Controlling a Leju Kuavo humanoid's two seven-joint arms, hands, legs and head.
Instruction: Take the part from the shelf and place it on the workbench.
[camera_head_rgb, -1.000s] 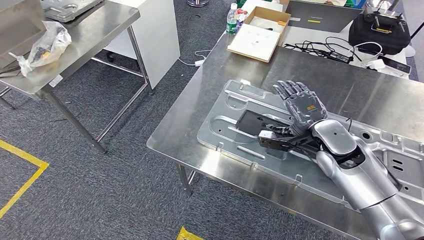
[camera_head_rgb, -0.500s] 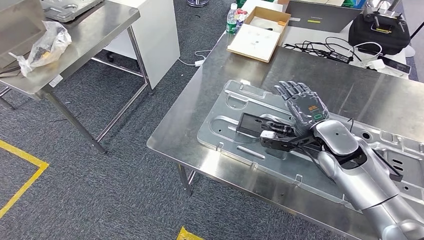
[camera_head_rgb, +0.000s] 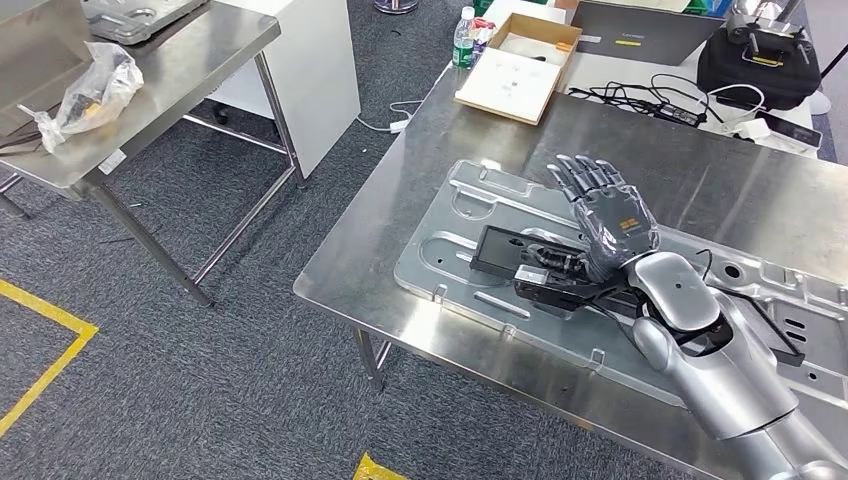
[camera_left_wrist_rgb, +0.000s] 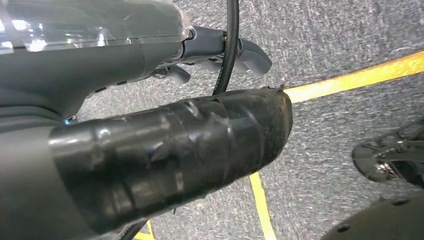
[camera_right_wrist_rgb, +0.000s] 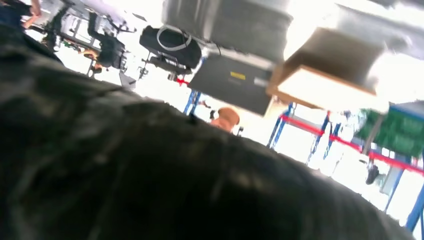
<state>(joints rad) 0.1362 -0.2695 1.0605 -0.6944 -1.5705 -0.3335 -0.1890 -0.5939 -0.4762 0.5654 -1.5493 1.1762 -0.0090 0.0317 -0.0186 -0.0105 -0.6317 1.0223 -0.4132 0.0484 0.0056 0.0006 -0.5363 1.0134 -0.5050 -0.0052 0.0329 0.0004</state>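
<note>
The part (camera_head_rgb: 497, 250), a long flat black frame, lies on a large stamped silver panel (camera_head_rgb: 470, 195) on the steel workbench (camera_head_rgb: 400, 230). My right hand (camera_head_rgb: 610, 215) is over the part's middle. Its fingers (camera_head_rgb: 585, 178) stand straight and spread, clear of the part, and its thumb (camera_head_rgb: 550, 262) rests on the part's top. The silver right arm hides the part's middle. In the right wrist view a dark blur sits close to the lens. In the left wrist view my left hand (camera_left_wrist_rgb: 165, 100) hangs over grey carpet and holds nothing, its thumb (camera_left_wrist_rgb: 200, 145) apart from the fingers.
At the back of the workbench are an open cardboard box (camera_head_rgb: 520, 65), a bottle (camera_head_rgb: 462, 38), tangled cables (camera_head_rgb: 660, 100) and a black bag (camera_head_rgb: 760, 65). A second steel table (camera_head_rgb: 180, 70) with a plastic bag (camera_head_rgb: 95, 90) stands at the left. Yellow tape (camera_head_rgb: 45, 370) marks the carpet.
The black part has stayed in about the same place on the panel. My right hand has tilted more upright and its arm has drawn slightly back.
</note>
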